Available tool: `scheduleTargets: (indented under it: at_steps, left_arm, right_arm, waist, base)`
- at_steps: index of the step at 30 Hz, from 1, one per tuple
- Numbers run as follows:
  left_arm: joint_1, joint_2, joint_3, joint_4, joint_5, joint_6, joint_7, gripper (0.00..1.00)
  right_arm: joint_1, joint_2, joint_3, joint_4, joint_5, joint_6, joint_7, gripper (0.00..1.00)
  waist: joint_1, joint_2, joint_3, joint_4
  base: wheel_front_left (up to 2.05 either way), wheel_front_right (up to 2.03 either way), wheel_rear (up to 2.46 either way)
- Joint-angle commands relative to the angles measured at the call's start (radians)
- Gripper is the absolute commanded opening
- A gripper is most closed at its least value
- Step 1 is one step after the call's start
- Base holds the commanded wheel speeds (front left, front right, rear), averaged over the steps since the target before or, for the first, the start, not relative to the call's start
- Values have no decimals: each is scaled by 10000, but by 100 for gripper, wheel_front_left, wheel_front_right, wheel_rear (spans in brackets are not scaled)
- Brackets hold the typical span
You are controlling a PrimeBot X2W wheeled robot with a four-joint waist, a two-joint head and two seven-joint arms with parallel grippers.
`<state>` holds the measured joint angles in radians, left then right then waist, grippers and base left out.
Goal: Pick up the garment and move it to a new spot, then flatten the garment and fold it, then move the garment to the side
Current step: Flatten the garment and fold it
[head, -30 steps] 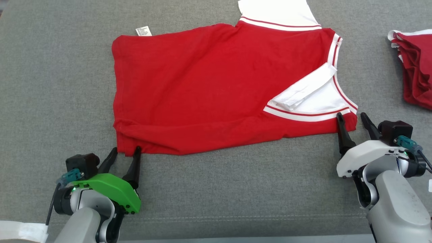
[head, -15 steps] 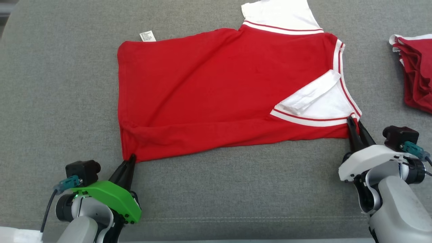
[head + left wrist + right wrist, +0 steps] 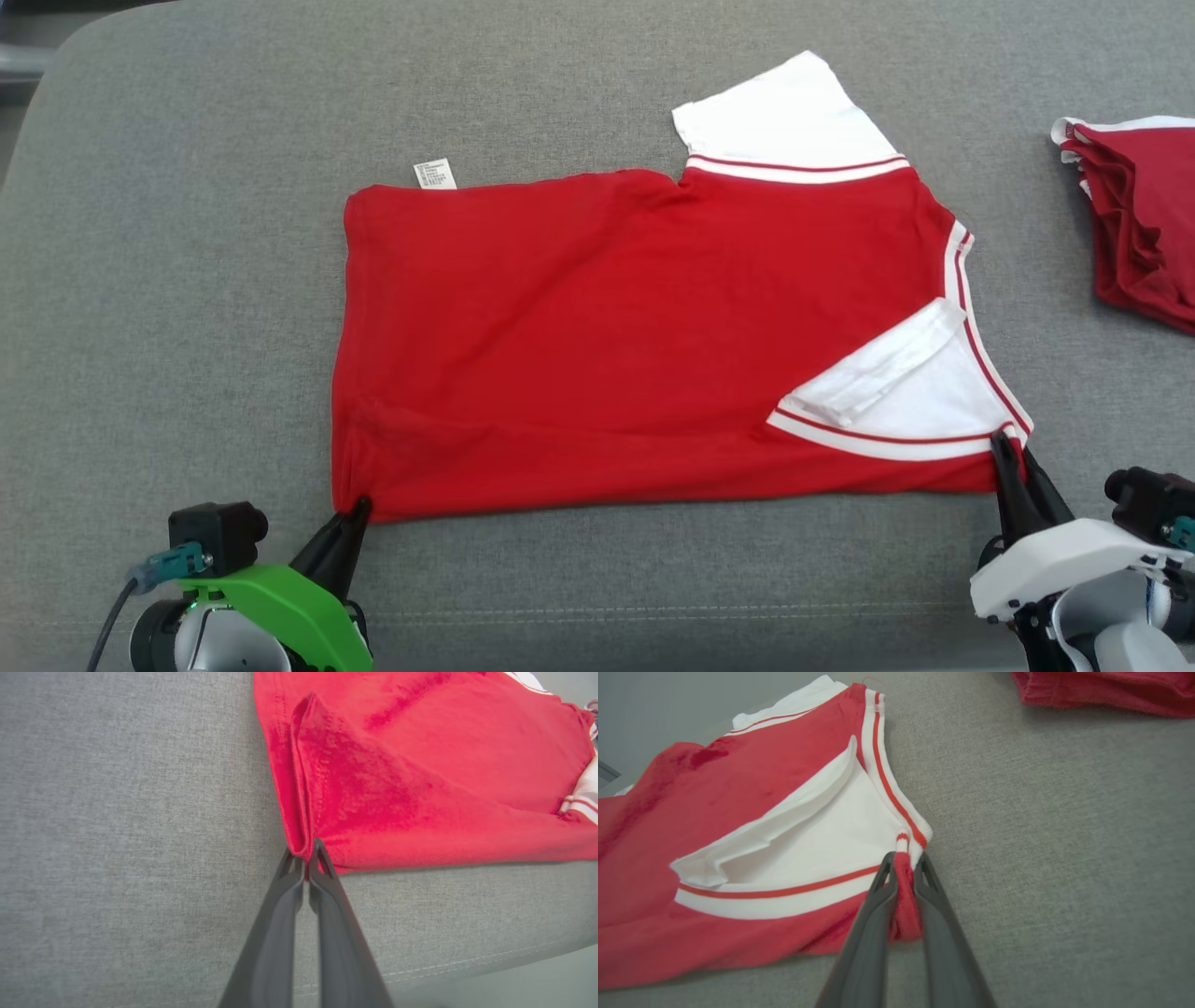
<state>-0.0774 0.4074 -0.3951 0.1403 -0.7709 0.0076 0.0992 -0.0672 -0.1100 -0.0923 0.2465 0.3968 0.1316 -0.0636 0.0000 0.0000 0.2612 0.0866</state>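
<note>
The garment [image 3: 597,327] is a red shirt with white sleeves and white-and-red trim, spread on the grey cushion with its near side folded over. My left gripper [image 3: 359,509] is shut on the garment's near left corner [image 3: 301,847], where the hem bunches into a ridge. At the near right corner, my right gripper [image 3: 1006,446] is shut on the garment [image 3: 784,826], with a roll of red cloth squeezed between its fingers [image 3: 878,891]. A white sleeve [image 3: 784,117] sticks out at the far edge.
A second, darker red garment [image 3: 1144,219] lies bunched at the right edge of the grey cushion [image 3: 168,280]. A small white label [image 3: 435,174] pokes out at the shirt's far left corner. The cushion's front seam [image 3: 653,611] runs close behind both grippers.
Both grippers have closed on the shirt's near corners, having stood open a second ago. They have drawn the shirt nearer, so it sits lower in view; the near edge looks pulled straighter.
</note>
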Motion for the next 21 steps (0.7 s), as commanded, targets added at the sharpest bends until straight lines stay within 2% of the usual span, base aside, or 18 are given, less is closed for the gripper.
scheduleTargets:
  at_steps: [1, 8, 9, 10, 11, 12, 16, 21]
  left_arm:
    - [279, 122, 54, -195, -159, 135, 93, 0]
    - [723, 133, 117, -407, -274, 373, 205, 0]
    - [727, 102, 133, -425, -320, 401, 191, 7]
    - [731, 67, 132, -430, -355, 403, 219, 43]
    - [714, 61, 117, -426, -338, 429, 227, 95]
    - [676, 52, 101, -398, -306, 436, 205, 100]
    - [525, -8, 136, -270, -114, 587, -72, 100]
    - [221, -97, 481, -340, 324, 1075, -952, 100]
  right_arm:
    - [521, 154, -247, -466, -52, -19, 162, 0]
    - [1074, 454, -373, -1000, -191, -19, 477, 0]
    - [1034, 470, -396, -998, -224, -19, 516, 26]
    - [982, 479, -432, -980, -243, -19, 540, 64]
    - [940, 489, -478, -953, -364, -19, 572, 100]
    - [879, 502, -506, -944, -431, -17, 550, 100]
    - [792, 532, -634, -1036, -690, -13, 319, 100]
    - [522, 568, -759, -1473, -1209, -11, -402, 100]
  waist:
    - [0, 0, -41, -95]
    - [0, 0, -106, -332]
    - [0, 0, -117, -345]
    - [0, 0, -139, -344]
    - [0, 0, -155, -334]
    - [0, 0, -171, -325]
    - [0, 0, -285, -304]
    - [0, 0, -457, -376]
  base:
    - [0, 0, 0]
    - [0, 0, 0]
    - [0, 0, 0]
    - [0, 0, 0]
    - [0, 0, 0]
    - [0, 0, 0]
    - [0, 0, 0]
    - [0, 0, 0]
